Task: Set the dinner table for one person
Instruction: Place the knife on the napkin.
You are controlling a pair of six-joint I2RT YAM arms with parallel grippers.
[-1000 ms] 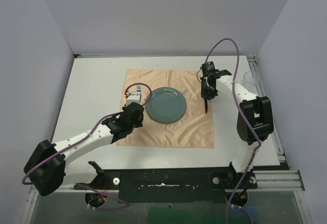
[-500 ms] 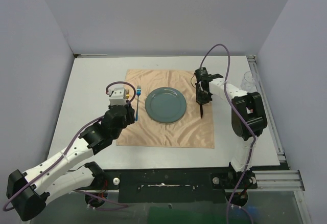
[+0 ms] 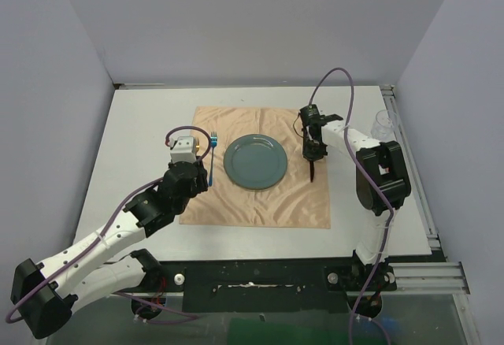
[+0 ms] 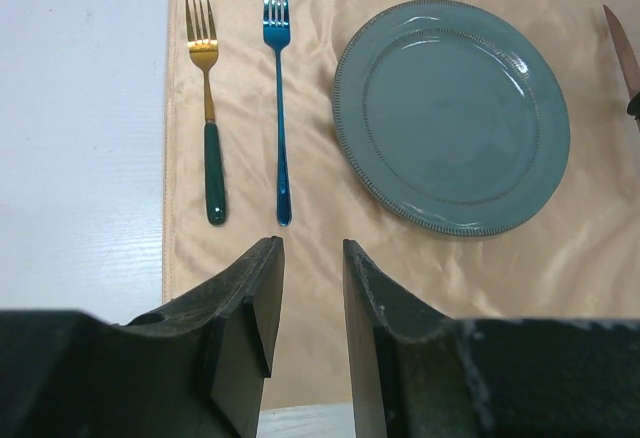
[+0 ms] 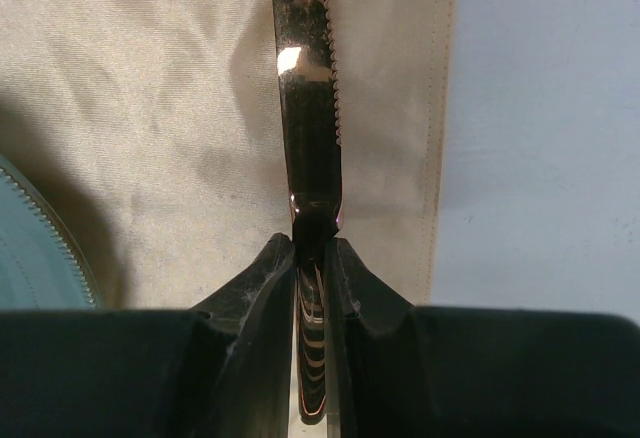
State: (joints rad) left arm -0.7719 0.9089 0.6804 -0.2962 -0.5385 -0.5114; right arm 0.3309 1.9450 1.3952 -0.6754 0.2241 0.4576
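Right gripper [image 5: 312,250] pinches the serrated knife [image 5: 308,98] by its handle over the peach cloth [image 5: 150,108]; left gripper [image 4: 308,263] stands partly open, empty, before the blue fork [image 4: 280,108].

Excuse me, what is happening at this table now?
Two robot arms are setting a place. The right pincer holds a knife by its handle over the peach cloth, right of the teal plate. The blue fork and the gold fork lie left of the plate. The left pincer hovers open and empty near them.

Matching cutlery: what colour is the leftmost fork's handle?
Dark green, on the gold fork; best in left wrist view.
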